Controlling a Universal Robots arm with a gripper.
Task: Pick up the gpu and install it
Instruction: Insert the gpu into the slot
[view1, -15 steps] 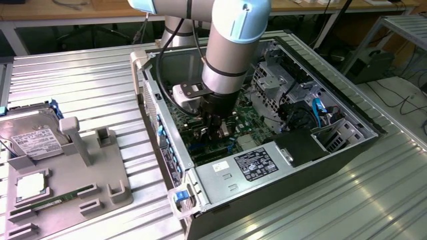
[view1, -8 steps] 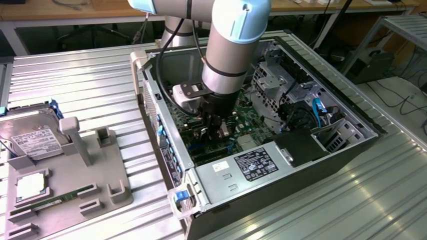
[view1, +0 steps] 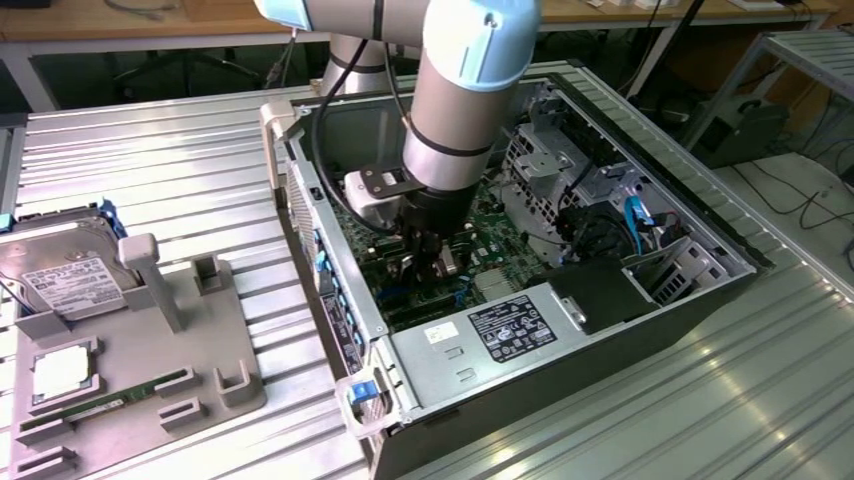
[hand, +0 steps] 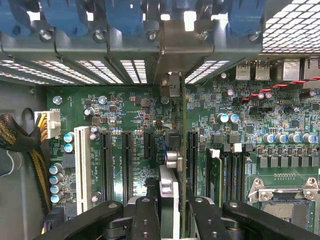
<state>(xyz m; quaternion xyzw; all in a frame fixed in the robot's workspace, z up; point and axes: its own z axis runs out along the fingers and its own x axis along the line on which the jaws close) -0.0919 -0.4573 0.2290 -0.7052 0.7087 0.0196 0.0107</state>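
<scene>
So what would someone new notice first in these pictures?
The robot arm plunging into the open computer case at the middle of the exterior view. Its claw grips the gpu edge-on, just above the green motherboard and its slots. On the exterior view's left, a hard drive rests on a grey tray.

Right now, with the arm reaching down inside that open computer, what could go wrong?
The gripper holds the gpu edge-on above the motherboard. If the card is a little off its slot, pressing down might bend it or damage the slot. The card's metal bracket end must meet the rear openings of the case; it could catch there. The bundled cables lie nearby, though probably clear.
</scene>
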